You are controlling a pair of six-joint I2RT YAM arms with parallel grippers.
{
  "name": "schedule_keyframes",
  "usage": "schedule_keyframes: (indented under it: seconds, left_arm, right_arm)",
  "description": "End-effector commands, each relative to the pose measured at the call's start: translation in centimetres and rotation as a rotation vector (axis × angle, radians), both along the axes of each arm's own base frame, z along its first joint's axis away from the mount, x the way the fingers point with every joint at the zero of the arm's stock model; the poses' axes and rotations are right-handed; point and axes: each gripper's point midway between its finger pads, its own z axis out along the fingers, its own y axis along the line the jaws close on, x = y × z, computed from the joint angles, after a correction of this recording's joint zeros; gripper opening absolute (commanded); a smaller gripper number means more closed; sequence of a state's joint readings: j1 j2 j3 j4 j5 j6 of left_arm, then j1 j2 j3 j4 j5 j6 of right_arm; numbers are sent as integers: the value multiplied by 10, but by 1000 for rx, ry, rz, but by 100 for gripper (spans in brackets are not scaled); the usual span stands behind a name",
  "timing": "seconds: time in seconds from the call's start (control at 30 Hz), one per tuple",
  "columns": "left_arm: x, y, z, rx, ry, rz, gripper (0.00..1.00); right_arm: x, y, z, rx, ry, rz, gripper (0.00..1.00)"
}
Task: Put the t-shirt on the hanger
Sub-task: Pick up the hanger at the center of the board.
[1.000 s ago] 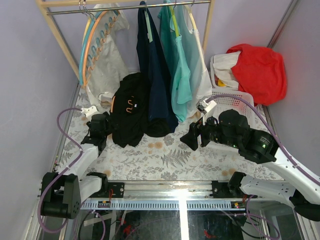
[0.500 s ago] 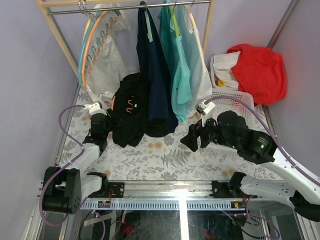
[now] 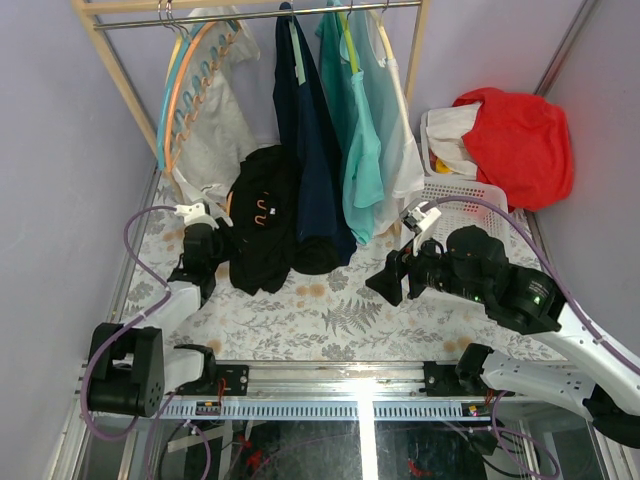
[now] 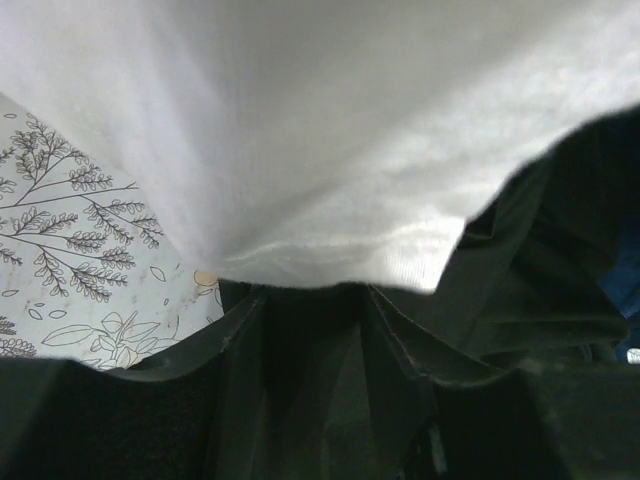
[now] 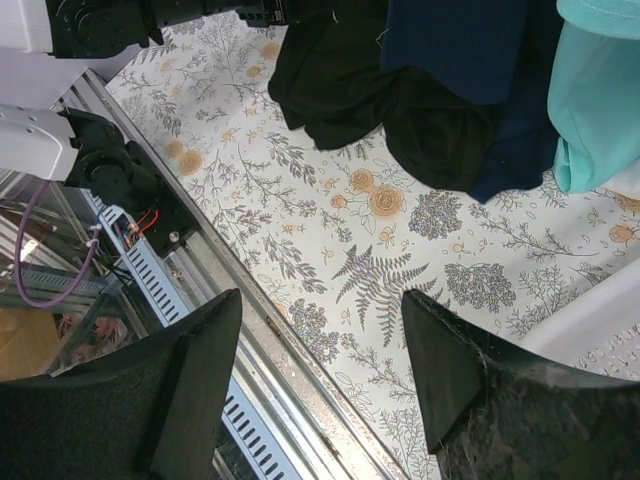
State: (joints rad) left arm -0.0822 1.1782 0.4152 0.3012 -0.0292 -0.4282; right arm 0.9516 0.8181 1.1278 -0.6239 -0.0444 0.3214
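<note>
The black t-shirt (image 3: 262, 225) lies bunched at the back left of the table, under the rack; it also shows in the right wrist view (image 5: 330, 70) and at the right of the left wrist view (image 4: 540, 270). The orange hanger (image 3: 192, 95) hangs on the rack at the far left, beside a blue one. My left gripper (image 3: 207, 238) sits at the t-shirt's left edge, under a white shirt's hem (image 4: 300, 130). Its fingers (image 4: 240, 340) stand apart, with dark cloth behind the gap (image 4: 315, 300). My right gripper (image 3: 388, 283) is open and empty above the table (image 5: 320, 370).
The wooden rack (image 3: 260, 14) holds a white shirt (image 3: 215, 130), a navy shirt (image 3: 310, 150) and teal shirts (image 3: 365, 150). A white basket (image 3: 470, 195) and a red cloth (image 3: 520, 140) stand at the back right. The table's metal front rail (image 5: 250, 330) lies below my right gripper.
My left gripper has moved forward, toward the white shirt's hem, along the t-shirt's left edge. My right gripper has barely moved. The t-shirt has barely moved.
</note>
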Motion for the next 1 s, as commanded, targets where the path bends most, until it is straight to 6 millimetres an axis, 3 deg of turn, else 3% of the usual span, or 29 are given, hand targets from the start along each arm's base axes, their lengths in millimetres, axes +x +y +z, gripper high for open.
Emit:
schedule_keyframes:
  seconds: [0.0, 0.13, 0.23, 0.7, 0.97]
  left_arm:
    - [14, -8, 39, -33, -112, -23, 33]
    - [11, -18, 48, -35, -127, -39, 12]
    - [8, -27, 53, -31, -126, -50, 4]
    - [-9, -74, 80, 75, -122, -57, 3]
    - [-15, -83, 104, 124, -136, -23, 3]
  right_arm:
    - [0, -1, 9, 22, -31, 8, 72]
    - [-1, -1, 9, 28, -30, 12, 72]
    - [-3, -1, 10, 31, -28, 18, 72]
    - [-5, -4, 14, 48, -28, 14, 72]
    - [-7, -8, 14, 53, -33, 5, 72]
